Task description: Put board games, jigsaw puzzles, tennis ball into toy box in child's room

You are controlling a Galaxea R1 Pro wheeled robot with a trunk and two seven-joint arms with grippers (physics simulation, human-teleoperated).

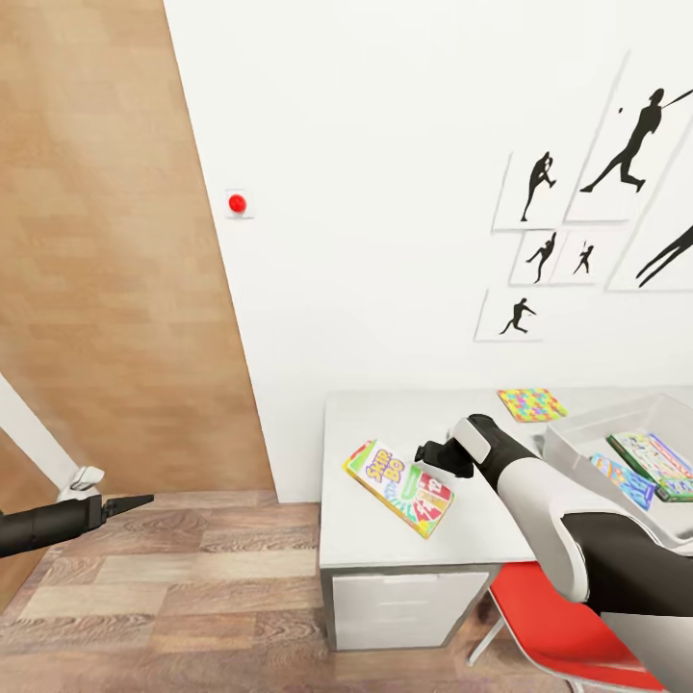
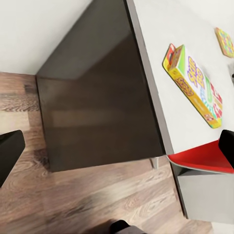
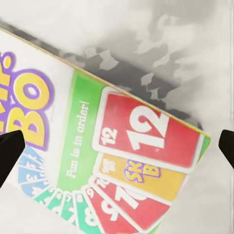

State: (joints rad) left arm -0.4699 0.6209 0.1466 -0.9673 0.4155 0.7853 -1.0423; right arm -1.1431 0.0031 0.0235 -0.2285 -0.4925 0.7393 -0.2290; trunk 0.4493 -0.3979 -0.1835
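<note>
Right gripper point(image 3: 117, 146) spread wide over Skip-Bo box point(image 3: 97, 161), "Fun is in order!", left gripper point(image 1: 130, 503) wide open, empty.

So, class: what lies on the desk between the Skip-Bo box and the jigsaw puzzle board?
In the head view, the right claw hangs over that stretch; between Skip-Bo box and jigsaw puzzle board the desk top is otherwise bare.

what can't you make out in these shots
- Toy box, head view: the right arm and the picture's edge cover part of it, so its full contents are unknown.
- Right gripper, head view: seen from behind; contact with the Skip-Bo box unclear.
- Skip-Bo box, right wrist view: edges cut off its near end.
</note>
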